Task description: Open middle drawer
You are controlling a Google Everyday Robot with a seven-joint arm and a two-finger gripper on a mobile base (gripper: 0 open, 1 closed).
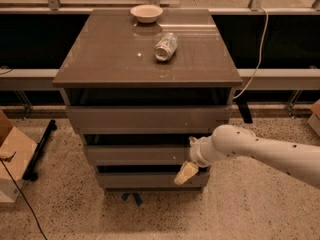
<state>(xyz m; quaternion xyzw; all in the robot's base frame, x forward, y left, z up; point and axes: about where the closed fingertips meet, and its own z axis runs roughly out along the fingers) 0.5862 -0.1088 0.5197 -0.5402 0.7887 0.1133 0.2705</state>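
A brown cardboard box (12,154) sits on the speckled floor (240,209), far out at 8 o'clock. Just beside it lies a black bar (40,149).

The grey-brown cabinet (100,59) stands in the middle of the view. On its shiny top, a small pale bowl (146,13) sits at 12 o'clock, near the back edge. A silver can (165,46) lies on its side a little toward 5 o'clock from the bowl, and the two do not touch.

The cabinet has three drawer fronts stacked below the top. The top drawer (147,119) is the tallest. The middle drawer (135,154) is right under it, at 6 o'clock from the can, and a dark gap shows above its front. The lowest drawer (140,180) is under that, close to the floor.

The gripper (186,173) is at the right end of the middle drawer, at 5 o'clock from the cabinet's middle. Its yellowish tip hangs over the line between the middle and lowest fronts. The gripper is spread apart, but it is not clear whether it touches the drawer.

The white arm (260,151) reaches in from 4 o'clock. A white cable (257,54) hangs down at 2 o'clock, behind the cabinet.
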